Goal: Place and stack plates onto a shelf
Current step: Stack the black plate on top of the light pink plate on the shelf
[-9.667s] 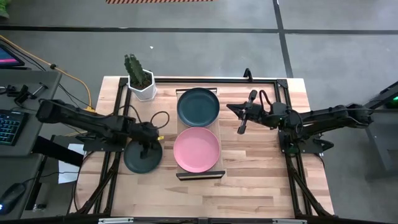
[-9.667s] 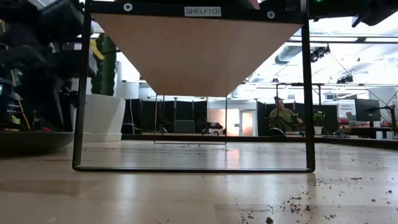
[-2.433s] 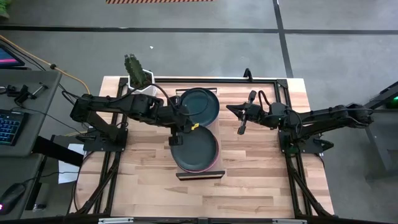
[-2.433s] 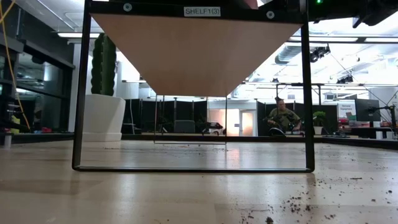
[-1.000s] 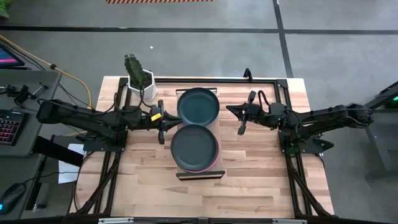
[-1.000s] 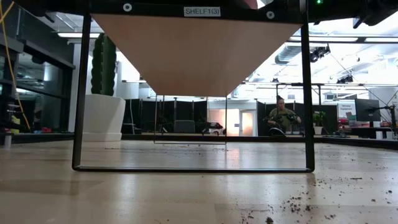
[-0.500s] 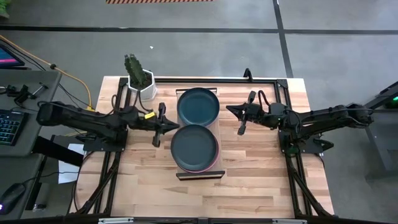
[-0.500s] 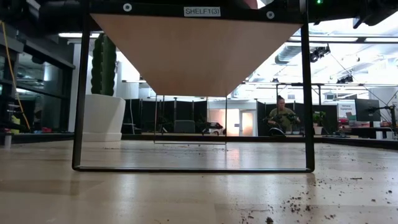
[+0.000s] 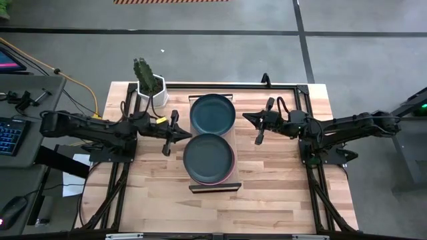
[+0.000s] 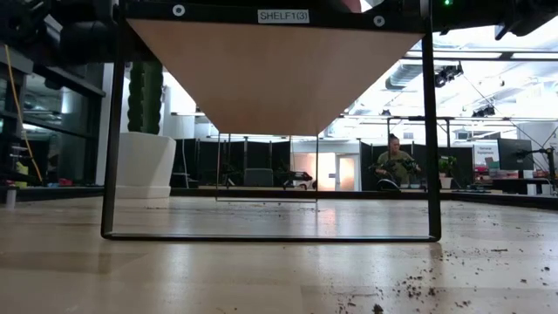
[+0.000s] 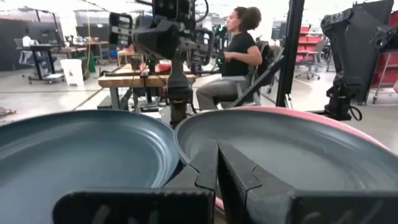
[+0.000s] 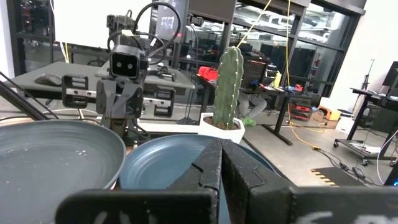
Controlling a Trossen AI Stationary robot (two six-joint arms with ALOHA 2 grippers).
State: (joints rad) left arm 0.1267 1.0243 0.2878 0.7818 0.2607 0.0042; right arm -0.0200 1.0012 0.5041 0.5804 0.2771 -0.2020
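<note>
High view: two round, smooth, raised-rim teal-grey plates lie on the long light-wood shelf, the far plate alone, the near plate stacked on a pink plate whose rim peeks out. Since a second ago the left gripper has drawn slightly back from the near plate; its fingers are clenched, empty. The right gripper hovers beside the shelf over the wooden bench, fingers clenched, unchanged.

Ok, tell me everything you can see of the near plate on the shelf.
The near plate is round, shallow, dark teal-grey, with a raised rim and a smooth matte look. It lies flat on a pink plate, whose edge peeks out beneath it, on the shelf. It nearly meets the far teal plate. Neither tool holds it.
</note>
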